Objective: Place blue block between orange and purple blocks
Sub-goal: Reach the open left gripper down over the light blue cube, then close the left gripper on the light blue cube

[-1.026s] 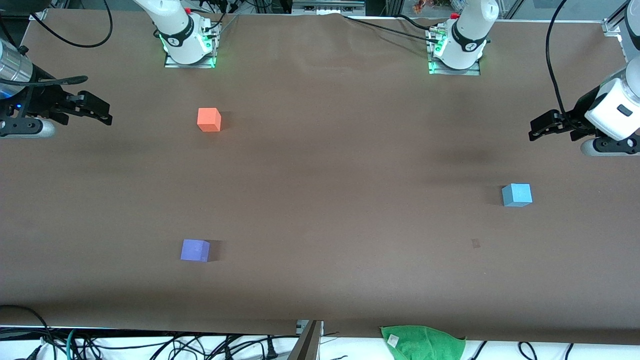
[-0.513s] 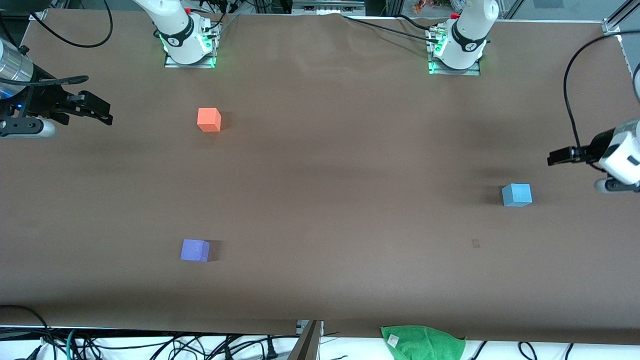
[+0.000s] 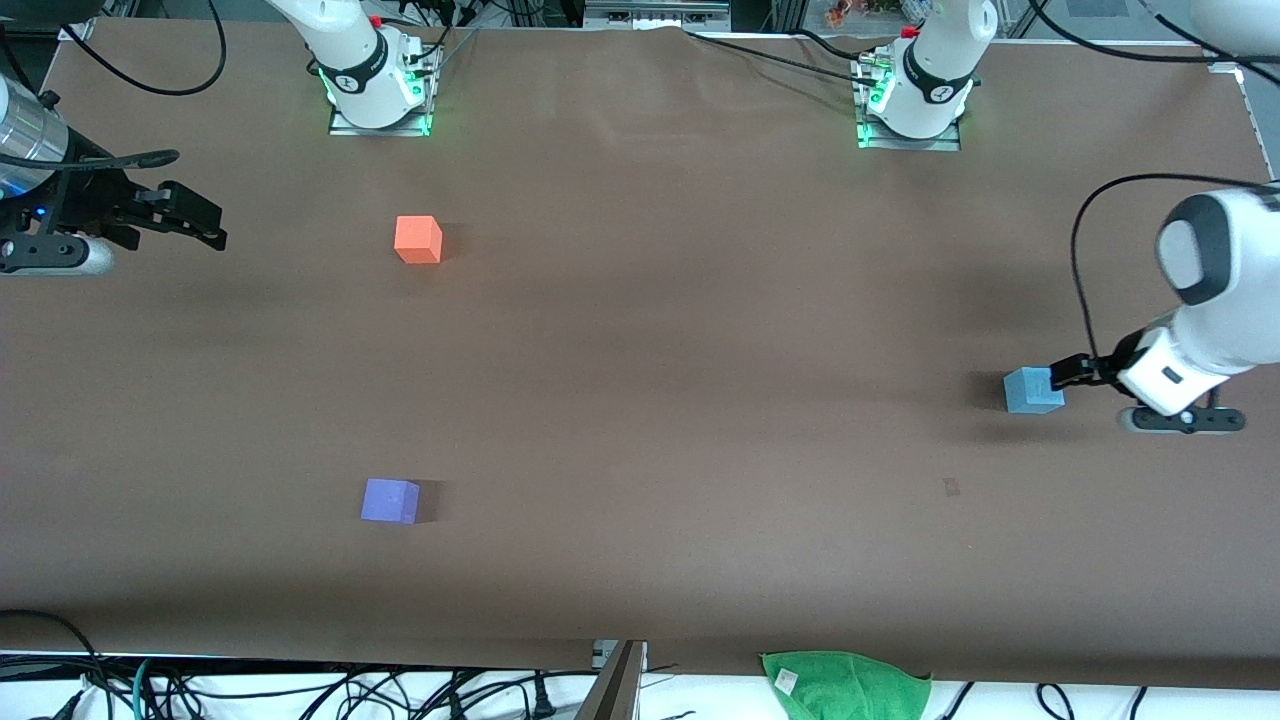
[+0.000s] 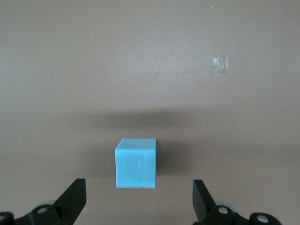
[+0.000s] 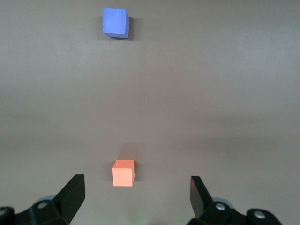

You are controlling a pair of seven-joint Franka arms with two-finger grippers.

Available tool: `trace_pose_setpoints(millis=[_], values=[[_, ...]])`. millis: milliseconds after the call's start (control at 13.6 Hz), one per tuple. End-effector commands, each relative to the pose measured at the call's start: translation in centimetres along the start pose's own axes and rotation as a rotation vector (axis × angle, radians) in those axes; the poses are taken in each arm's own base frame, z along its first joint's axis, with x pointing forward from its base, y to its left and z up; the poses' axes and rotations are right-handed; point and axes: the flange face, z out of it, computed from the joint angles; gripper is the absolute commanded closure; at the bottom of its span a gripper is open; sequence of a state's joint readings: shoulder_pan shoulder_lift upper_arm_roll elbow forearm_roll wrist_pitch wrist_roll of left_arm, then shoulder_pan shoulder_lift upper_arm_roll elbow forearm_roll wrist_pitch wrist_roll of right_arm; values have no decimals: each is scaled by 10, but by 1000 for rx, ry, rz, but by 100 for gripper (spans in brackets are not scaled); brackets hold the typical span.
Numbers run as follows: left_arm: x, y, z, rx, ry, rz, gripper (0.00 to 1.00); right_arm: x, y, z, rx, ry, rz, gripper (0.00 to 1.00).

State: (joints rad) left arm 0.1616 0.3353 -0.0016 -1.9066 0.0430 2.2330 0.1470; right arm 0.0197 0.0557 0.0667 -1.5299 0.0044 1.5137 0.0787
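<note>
Since a second ago the left gripper [image 3: 1062, 374] has been brought down from the table's edge to a little short of the blue block [image 3: 1033, 390], still well above the table, which has not been shifted. The block is seen ahead of the spread, empty fingers [image 4: 74, 199], centred on their gap and not yet between them. The orange block [image 3: 418, 240] and purple block [image 3: 390, 500] lie well apart toward the right arm's end. The right gripper [image 3: 205, 222] waits, open and empty.

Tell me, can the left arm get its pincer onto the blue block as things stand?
Probably yes. The left pincer is open, still well above the blue block, which sits alone on the table with nothing around it.
</note>
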Motion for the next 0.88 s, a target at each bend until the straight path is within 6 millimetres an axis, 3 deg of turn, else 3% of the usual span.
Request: trace_pose_setpoints(millis=[0, 220, 513, 806], values=[[-27, -3, 37, 21, 53, 37, 0, -1, 1, -4, -1, 0, 6, 1], [-32, -11, 70, 28, 75, 68, 0, -1, 6, -4, -1, 0, 5, 1], [-31, -12, 99, 28, 98, 82, 0, 1, 8, -1, -1, -8, 9, 1], [-35, -17, 115, 25, 95, 79, 0, 2, 13, 0, 1, -9, 21, 1]])
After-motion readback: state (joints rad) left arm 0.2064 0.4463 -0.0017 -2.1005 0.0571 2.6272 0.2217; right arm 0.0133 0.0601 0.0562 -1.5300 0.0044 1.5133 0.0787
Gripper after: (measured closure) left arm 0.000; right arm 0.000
